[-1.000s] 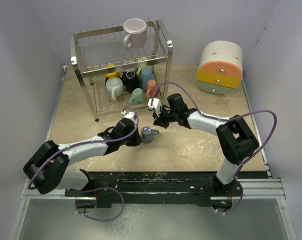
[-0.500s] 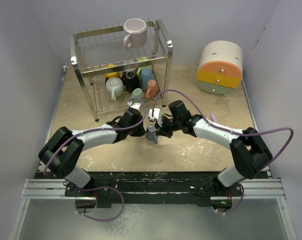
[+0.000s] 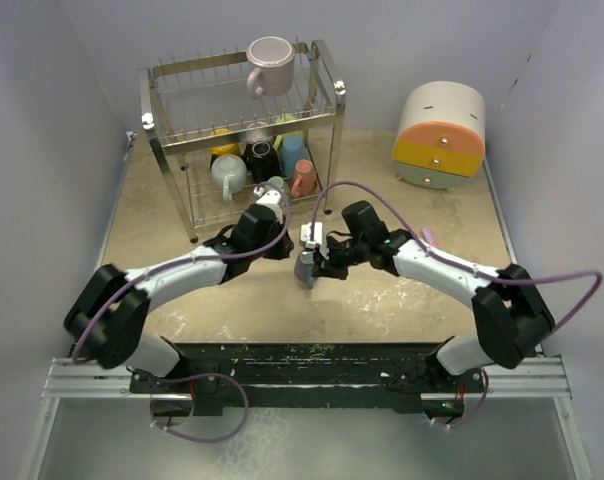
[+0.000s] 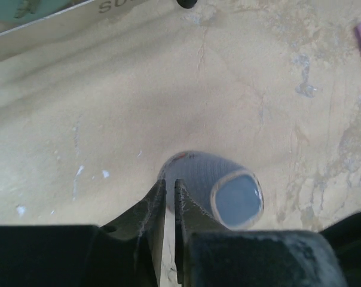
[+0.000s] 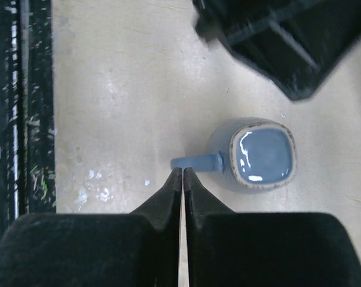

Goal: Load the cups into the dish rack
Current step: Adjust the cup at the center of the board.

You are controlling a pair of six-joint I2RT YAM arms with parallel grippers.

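A grey-blue cup [image 3: 305,266] stands base up on the table between my two grippers. In the left wrist view the cup [image 4: 219,186] sits just right of my left gripper [image 4: 170,186], which is shut on nothing, its tips at the cup's side. In the right wrist view my right gripper [image 5: 183,171] is shut and empty, its tips at the end of the cup's handle [image 5: 195,162]. The dish rack [image 3: 152,125] stands at the back left. It holds a lilac cup [image 3: 270,63] on top and several cups below, among them a black one [image 3: 261,160].
A round white-orange-yellow drawer unit [image 3: 440,135] stands at the back right. A small pink bar [image 3: 428,237] lies just behind my right arm. Grey walls close in both sides. The black base rail [image 3: 312,355] runs along the near edge.
My right gripper has come up a little and toward the near edge, to the cup's handle. My left arm has swung up toward the rack, its tips now at the cup's side. The cup has turned, its handle now toward the near edge.
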